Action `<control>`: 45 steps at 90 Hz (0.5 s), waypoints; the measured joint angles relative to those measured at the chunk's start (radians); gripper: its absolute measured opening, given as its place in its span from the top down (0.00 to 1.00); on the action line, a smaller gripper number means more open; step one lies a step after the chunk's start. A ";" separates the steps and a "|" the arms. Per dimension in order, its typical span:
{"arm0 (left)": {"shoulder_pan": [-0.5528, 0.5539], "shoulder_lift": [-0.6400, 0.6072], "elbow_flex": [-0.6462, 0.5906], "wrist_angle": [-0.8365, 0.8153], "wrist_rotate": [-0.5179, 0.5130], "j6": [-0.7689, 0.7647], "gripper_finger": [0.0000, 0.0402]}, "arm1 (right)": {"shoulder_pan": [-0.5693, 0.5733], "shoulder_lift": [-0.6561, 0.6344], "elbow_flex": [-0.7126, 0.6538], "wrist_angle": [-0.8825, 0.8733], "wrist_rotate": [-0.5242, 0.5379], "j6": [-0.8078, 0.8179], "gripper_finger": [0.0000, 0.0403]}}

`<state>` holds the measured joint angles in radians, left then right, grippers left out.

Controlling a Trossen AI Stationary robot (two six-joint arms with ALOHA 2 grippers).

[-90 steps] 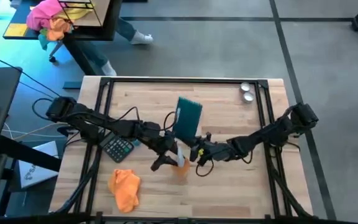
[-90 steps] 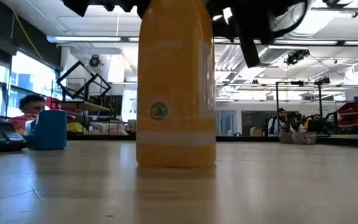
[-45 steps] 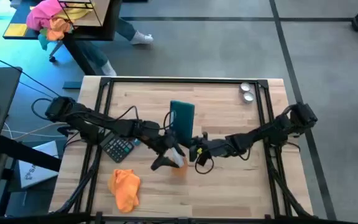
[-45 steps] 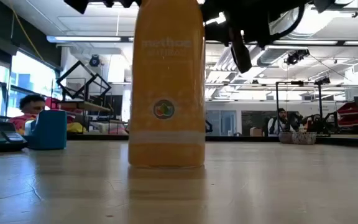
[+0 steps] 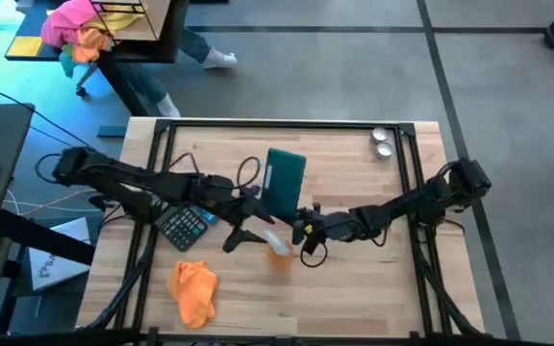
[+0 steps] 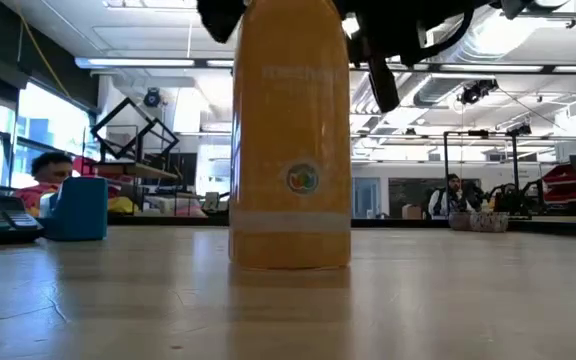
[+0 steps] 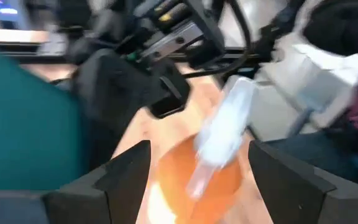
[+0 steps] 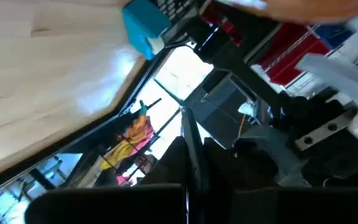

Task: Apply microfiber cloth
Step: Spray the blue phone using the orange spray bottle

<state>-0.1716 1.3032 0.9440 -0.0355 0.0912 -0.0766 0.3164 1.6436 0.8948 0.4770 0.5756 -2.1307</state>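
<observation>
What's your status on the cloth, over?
Left claw open by spray bottle. Right claw at bottle. Microfiber cloth lies untouched, apart from both.

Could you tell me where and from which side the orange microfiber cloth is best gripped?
Probably from straight above, pinching the raised crumpled folds at the microfiber cloth's middle. It lies loosely bunched on the table near the front-left, apart from the calculator, so its folds offer more to pinch than its edges.

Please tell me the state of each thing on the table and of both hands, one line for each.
microfiber cloth: crumpled on the table, not touched.
spray bottle: upright, holding orange liquid.
calculator: lying flat.
teal box: standing upright.
left hand: open, facing the spray bottle.
right hand: beside the spray bottle.
</observation>
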 joint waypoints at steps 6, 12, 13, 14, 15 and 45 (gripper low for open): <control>-0.010 -0.010 0.000 0.007 -0.063 0.010 0.37 | 0.000 0.000 0.000 0.000 0.003 0.002 1.00; -0.016 -0.010 0.000 0.011 -0.080 0.028 0.37 | 0.000 0.000 0.000 0.004 0.013 0.002 1.00; -0.017 -0.010 0.000 0.010 -0.083 0.031 0.37 | 0.000 0.000 0.000 0.005 0.014 0.002 1.00; -0.018 -0.008 0.000 0.009 -0.086 0.033 0.37 | 0.000 0.000 0.000 0.005 0.016 0.002 1.00; -0.019 -0.006 0.000 0.009 -0.090 0.035 0.37 | 0.000 0.000 0.000 0.006 0.016 0.002 1.00; -0.010 0.080 0.000 0.157 -0.311 0.116 0.37 | 0.000 0.000 0.000 0.006 -0.008 -0.006 1.00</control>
<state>-0.1820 1.3829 0.9440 0.1214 -0.2194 0.0390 0.3168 1.6432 0.8948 0.4830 0.5678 -2.1365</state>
